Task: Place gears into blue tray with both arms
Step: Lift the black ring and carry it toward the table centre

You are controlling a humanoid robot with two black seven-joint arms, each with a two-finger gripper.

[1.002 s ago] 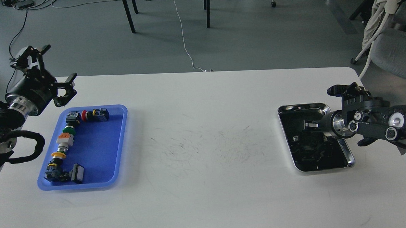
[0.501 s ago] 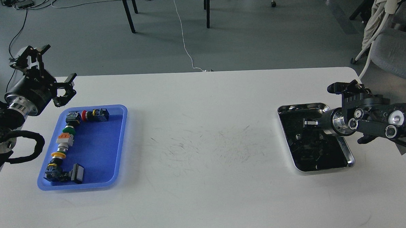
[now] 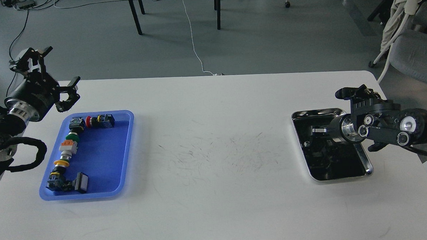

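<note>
The blue tray (image 3: 107, 157) lies at the table's left, with a row of colourful push-button switches (image 3: 68, 148) along its left and far sides. My left gripper (image 3: 62, 67) hovers open just beyond the tray's far left corner, holding nothing. My right gripper (image 3: 318, 136) reaches low over the silver metal tray (image 3: 367, 163) at the table's right. It is dark against the tray's dark bottom, so its fingers cannot be told apart. The faint shapes in that tray are only reflections of the gripper, and no gears can be seen in it.
The white table (image 3: 215, 152) between the two trays is bare apart from scuff marks. Chair and table legs (image 3: 135, 15), cables and an office chair (image 3: 412, 50) stand on the floor beyond the far edge.
My right gripper has slid a little leftward and slightly farther over the silver tray. The left arm and the blue tray's contents have not moved.
</note>
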